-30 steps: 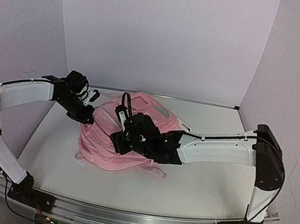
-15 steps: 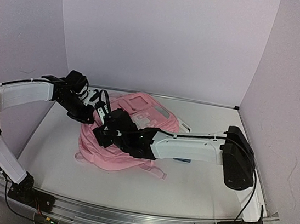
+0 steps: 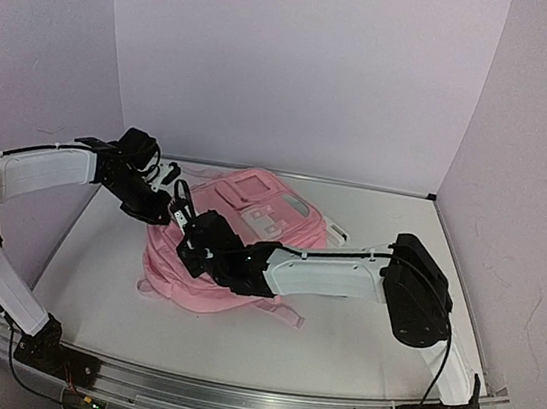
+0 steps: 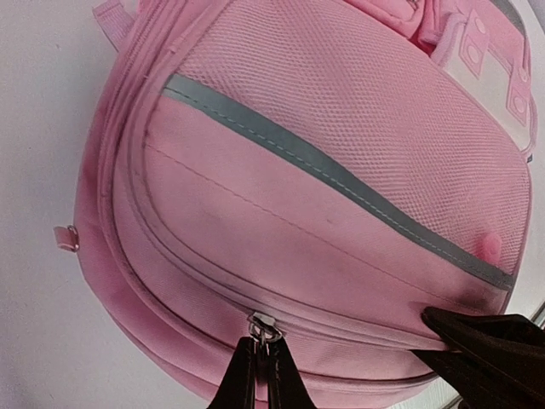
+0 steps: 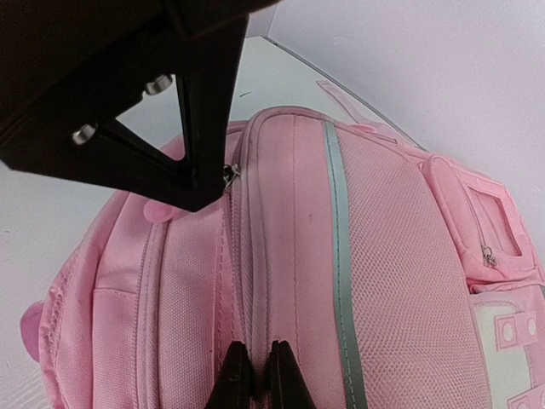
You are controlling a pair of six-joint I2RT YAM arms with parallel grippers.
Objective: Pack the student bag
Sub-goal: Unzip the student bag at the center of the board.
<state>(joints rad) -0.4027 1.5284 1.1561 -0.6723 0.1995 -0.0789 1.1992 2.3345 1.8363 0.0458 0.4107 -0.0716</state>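
The student bag point(image 3: 203, 292) is a pink backpack lying flat in the middle of the white table, with a grey-green stripe point(image 4: 341, 181) across its front panel. My left gripper point(image 3: 164, 215) sits at the bag's left end, shut on a metal zip pull point(image 4: 262, 327). My right gripper point(image 3: 188, 238) is close beside it on the same side of the bag. Its fingers point(image 5: 234, 375) are pinched on the fabric ridge along the zip point(image 5: 252, 256). In the right wrist view the left gripper point(image 5: 228, 183) shows as a black shape just ahead.
A small front pocket with its own zip pull point(image 5: 487, 253) lies toward the bag's far end. A pink strap point(image 3: 284, 313) trails onto the table point(image 3: 366, 343) in front. Lilac walls point(image 3: 302, 67) close in the back and both sides.
My right arm has swung left across the bag toward the left gripper, and its jaws have gone from open to shut on the zip seam. The left arm stayed put.
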